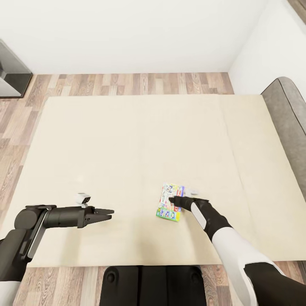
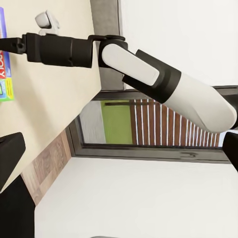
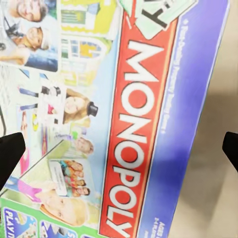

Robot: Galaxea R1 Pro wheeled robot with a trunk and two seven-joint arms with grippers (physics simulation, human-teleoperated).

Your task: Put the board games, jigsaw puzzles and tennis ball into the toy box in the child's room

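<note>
One board game (image 1: pixel 170 202), a flat white, green and blue Monopoly box (image 3: pixel 114 114), lies on the bed (image 1: pixel 140 140) near its front edge. My right gripper (image 1: pixel 175 199) hovers right over the box, open, a black fingertip (image 3: pixel 11 157) showing at each side of the lid with the box between them. My left gripper (image 1: pixel 107 211) hangs low over bare mattress well to the left of the box, open and holding nothing. The left wrist view catches the box's edge (image 2: pixel 4 69) and my right arm reaching to it.
The beige mattress spreads wide, with a grey headboard (image 1: pixel 290 123) at its right end. Wood-plank floor (image 1: pixel 127 83) runs along the far side below a white wall. Grey furniture (image 1: pixel 10 72) stands at the far left. A grey-framed window (image 2: pixel 148 124) appears in the left wrist view.
</note>
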